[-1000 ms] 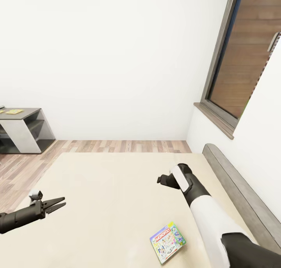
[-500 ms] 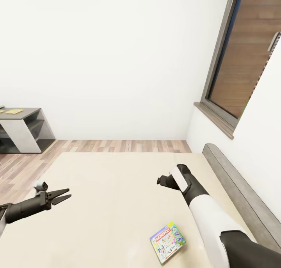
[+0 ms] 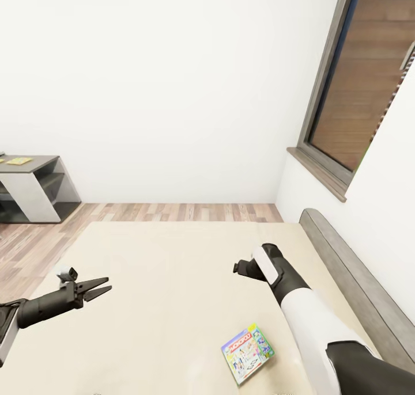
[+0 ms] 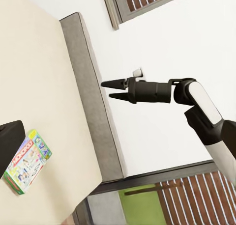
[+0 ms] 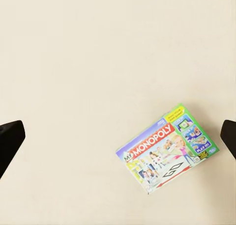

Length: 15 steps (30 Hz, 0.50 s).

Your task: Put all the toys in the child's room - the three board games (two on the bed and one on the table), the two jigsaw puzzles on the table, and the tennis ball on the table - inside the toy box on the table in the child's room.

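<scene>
One board game (image 3: 248, 354) flat on bed (image 3: 173, 280), uncovered

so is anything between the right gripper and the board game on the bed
Nothing visible. The right gripper hangs open above bare mattress on the bed, and the board game lies flat below it between the fingertips' line of sight, with only plain beige mattress around it.

White walls (image 3: 173, 84) enclose the room. Wood-plank floor (image 3: 184, 212) runs along the far wall. A tall dark-framed window (image 3: 360, 78) with a sill occupies the right wall. A dark grey shelf unit (image 3: 43, 187) stands far left.
</scene>
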Motion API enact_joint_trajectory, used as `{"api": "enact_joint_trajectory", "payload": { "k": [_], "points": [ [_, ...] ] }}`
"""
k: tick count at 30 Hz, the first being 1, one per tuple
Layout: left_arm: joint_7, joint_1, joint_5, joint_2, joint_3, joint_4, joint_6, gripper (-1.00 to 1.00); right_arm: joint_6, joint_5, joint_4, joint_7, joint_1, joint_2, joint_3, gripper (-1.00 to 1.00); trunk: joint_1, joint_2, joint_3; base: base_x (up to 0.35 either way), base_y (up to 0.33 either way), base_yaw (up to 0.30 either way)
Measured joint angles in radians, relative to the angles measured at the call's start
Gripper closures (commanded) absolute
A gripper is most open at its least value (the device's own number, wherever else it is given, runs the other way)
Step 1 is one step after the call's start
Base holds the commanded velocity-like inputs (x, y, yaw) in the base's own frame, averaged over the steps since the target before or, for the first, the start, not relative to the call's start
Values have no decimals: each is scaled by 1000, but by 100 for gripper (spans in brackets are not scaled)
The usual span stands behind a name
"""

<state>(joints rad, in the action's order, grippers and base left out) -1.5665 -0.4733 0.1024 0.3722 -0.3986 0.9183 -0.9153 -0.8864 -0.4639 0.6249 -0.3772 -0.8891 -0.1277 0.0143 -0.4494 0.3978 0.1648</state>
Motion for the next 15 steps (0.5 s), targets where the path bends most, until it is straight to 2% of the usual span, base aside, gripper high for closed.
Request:
{"api": "enact_joint_trajectory", "payload": {
  "k": [15],
  "points": [
    [0,0,-3,-4,0,0,1,-100,4,0,-7,2,2,13,1,-100,0,0,24,0,0,0]
  ]
}}
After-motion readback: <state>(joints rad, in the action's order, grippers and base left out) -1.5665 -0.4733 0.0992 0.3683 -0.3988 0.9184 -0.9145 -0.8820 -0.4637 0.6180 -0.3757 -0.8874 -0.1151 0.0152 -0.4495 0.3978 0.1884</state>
